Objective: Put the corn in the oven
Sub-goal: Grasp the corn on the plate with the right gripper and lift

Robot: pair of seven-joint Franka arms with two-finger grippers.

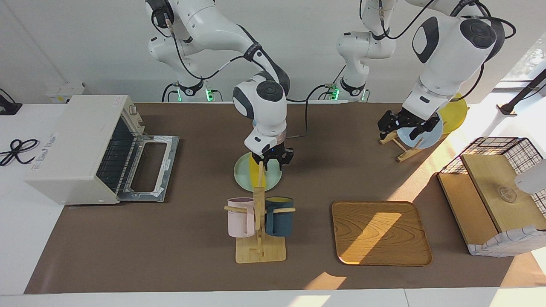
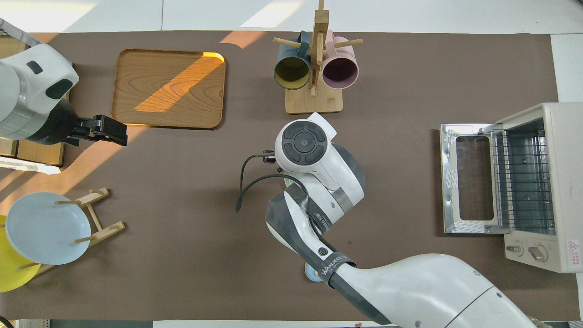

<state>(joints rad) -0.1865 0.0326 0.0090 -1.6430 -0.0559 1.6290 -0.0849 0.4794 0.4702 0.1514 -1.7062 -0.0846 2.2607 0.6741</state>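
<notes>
- While the corn (image 1: 257, 172) lies on a pale green plate (image 1: 243, 177) mid-table, the right gripper (image 1: 271, 160) hangs right over it, fingers spread around the cob or just above it; a grasp cannot be told.
- Cob's long axis runs toward and away from the robots.
- Oven (image 1: 81, 147), door dropped open, sits at the right arm's end.
- Left gripper (image 1: 407, 124) is open, high up between the wooden tray and the plate rack (image 1: 399, 147).

From overhead, corn and all but a sliver of the pale green plate covered by the right arm (image 2: 319, 182). In the facing view, corn (image 1: 256, 175) half masked by the mug rack (image 1: 259, 204) post; right pincer (image 1: 271, 162) grip unreadable. Yellow plate (image 2: 11, 273) cut by the overhead edge.
</notes>
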